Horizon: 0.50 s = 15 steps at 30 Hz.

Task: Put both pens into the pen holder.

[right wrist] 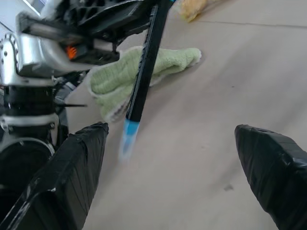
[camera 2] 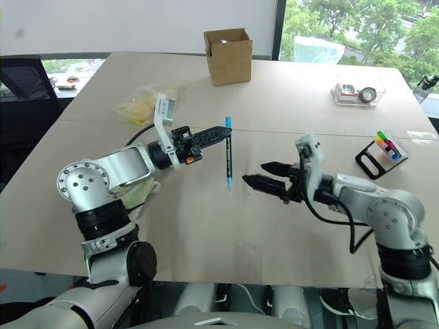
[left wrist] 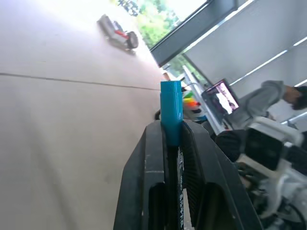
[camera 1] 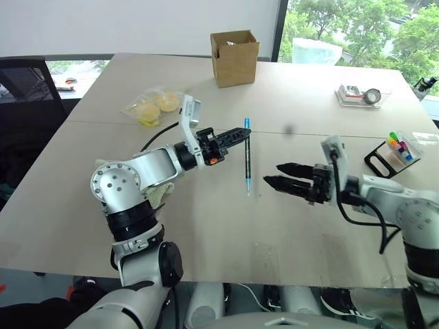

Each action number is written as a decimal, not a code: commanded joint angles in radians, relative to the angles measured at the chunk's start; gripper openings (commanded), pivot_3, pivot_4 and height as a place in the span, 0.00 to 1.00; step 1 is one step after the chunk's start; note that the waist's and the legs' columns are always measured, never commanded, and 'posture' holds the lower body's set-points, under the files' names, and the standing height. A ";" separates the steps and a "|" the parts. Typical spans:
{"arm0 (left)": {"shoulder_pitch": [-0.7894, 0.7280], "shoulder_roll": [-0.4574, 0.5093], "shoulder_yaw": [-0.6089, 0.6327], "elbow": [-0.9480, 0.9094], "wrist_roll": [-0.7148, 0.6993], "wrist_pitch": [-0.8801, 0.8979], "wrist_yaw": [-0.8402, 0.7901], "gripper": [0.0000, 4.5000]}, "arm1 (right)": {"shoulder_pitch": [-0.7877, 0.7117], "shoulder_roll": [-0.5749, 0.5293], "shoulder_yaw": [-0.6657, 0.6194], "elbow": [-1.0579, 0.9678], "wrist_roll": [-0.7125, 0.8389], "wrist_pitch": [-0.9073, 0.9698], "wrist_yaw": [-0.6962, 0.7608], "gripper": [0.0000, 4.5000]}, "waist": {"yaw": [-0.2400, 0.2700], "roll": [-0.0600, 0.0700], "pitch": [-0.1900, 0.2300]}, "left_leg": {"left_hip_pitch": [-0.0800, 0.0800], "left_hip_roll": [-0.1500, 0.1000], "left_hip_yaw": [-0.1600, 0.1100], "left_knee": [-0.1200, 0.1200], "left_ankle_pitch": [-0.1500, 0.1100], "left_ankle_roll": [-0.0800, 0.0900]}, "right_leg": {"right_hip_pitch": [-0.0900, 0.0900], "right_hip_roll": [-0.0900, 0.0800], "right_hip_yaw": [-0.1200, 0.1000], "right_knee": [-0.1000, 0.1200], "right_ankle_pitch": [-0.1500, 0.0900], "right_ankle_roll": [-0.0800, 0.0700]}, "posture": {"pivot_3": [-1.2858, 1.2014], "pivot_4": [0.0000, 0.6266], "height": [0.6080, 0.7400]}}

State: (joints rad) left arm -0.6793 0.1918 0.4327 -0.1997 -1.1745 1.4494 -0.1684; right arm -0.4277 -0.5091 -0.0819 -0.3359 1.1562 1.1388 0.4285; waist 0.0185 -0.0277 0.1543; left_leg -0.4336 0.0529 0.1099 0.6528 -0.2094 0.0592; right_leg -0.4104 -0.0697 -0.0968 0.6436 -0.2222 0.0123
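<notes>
Left gripper (camera 1: 245, 133) is clamped tight on the blue-ended pen (camera 1: 247, 157), its two black fingers pinching the barrel near the upper end; the pen hangs upright from that grip, above the table (camera 1: 206, 205), its light-blue lower tip pointing down at the surface and its blue cap standing just above the fingertips; in the left wrist view the same cap rises between the closed fingers (left wrist: 153, 163); right gripper (camera 1: 277, 174) hovers level just beside the pen's lower end, pointing toward it, its jaws spread wide and holding nothing; in the right wrist view the pen's blue tip shows between the two parted fingers (right wrist: 72, 167), apart from both; the pen holder (camera 1: 396, 152) stands near the table's right edge, well apart from the pen, a clear box on a black looped stand with coloured markers inside; behind the left arm lies a green cloth (right wrist: 129, 76) on the table; farther back are a bag of yellow items (camera 1: 156, 105), a brown cardboard box (camera 1: 235, 57) and a clear tray (camera 1: 361, 95) with a round object; the pink-ended pen I cannot make out.
</notes>
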 commanded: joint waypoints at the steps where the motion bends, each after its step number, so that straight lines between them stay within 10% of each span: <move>1: 0.035 0.040 -0.089 -0.105 0.007 -0.077 -0.084 0.01 | -0.099 0.031 -0.027 0.079 0.111 0.073 -0.028 0.94 | -0.005 0.000 0.000 | 0.000 0.000 0.001 0.000 0.000 0.000 | 0.000 0.000 0.000 0.000 0.000 0.000 | 0.52 0.24 1.00; 7: 0.066 0.063 -0.159 -0.146 0.013 -0.170 -0.140 0.00 | -0.176 0.045 -0.021 0.109 0.183 0.133 -0.029 0.44 | -0.004 0.000 0.000 | 0.000 0.001 0.000 -0.002 0.000 0.000 | -0.001 0.002 0.000 0.000 0.000 0.000 | 0.52 0.24 1.00; 12: 0.089 0.087 -0.204 -0.170 0.008 -0.213 -0.162 0.00 | -0.194 0.059 -0.025 0.120 0.210 0.144 -0.051 0.44 | -0.006 0.000 0.000 | 0.000 0.001 0.001 -0.002 0.000 0.000 | -0.001 0.002 0.001 0.000 0.000 0.000 | 0.52 0.24 1.00; 15: 0.110 0.105 -0.232 -0.191 0.006 -0.231 -0.176 0.00 | -0.194 0.060 -0.027 0.122 0.214 0.142 -0.058 0.18 | -0.005 0.000 0.000 | 0.000 0.001 0.001 -0.002 0.000 0.000 | -0.001 0.002 0.000 0.000 0.000 0.000 | 0.52 0.24 1.00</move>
State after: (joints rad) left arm -0.5715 0.2859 0.2167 -0.3494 -1.1610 1.2455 -0.3279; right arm -0.5982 -0.4501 -0.0868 -0.1921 1.3381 1.2855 0.3673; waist 0.0139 -0.0272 0.1545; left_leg -0.4334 0.0541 0.1107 0.6511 -0.2096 0.0594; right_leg -0.4114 -0.0682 -0.0962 0.6436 -0.2223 0.0124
